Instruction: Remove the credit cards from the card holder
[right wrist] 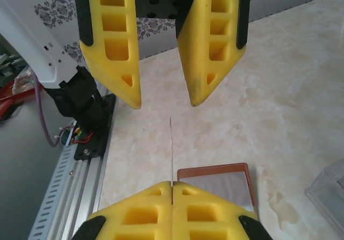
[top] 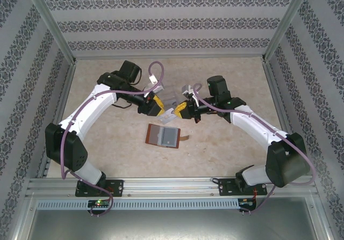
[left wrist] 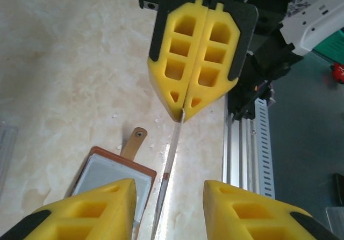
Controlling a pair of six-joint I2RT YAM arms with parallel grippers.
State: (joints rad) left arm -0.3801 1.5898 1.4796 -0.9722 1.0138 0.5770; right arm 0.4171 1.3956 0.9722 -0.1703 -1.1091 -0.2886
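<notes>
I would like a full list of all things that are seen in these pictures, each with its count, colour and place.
credit card: one, pale, seen edge-on, held above the table between the grippers
card holder: one, reddish-brown with grey-blue inside, lying open on the table
clear tray: one, transparent, on the table, apart from the card holder
table: one, beige marbled
walls: three, white with grey pattern, around the table
left gripper: one, yellow fingers, open, one finger on either side of the credit card
right gripper: one, yellow fingers, shut on the credit card
</notes>
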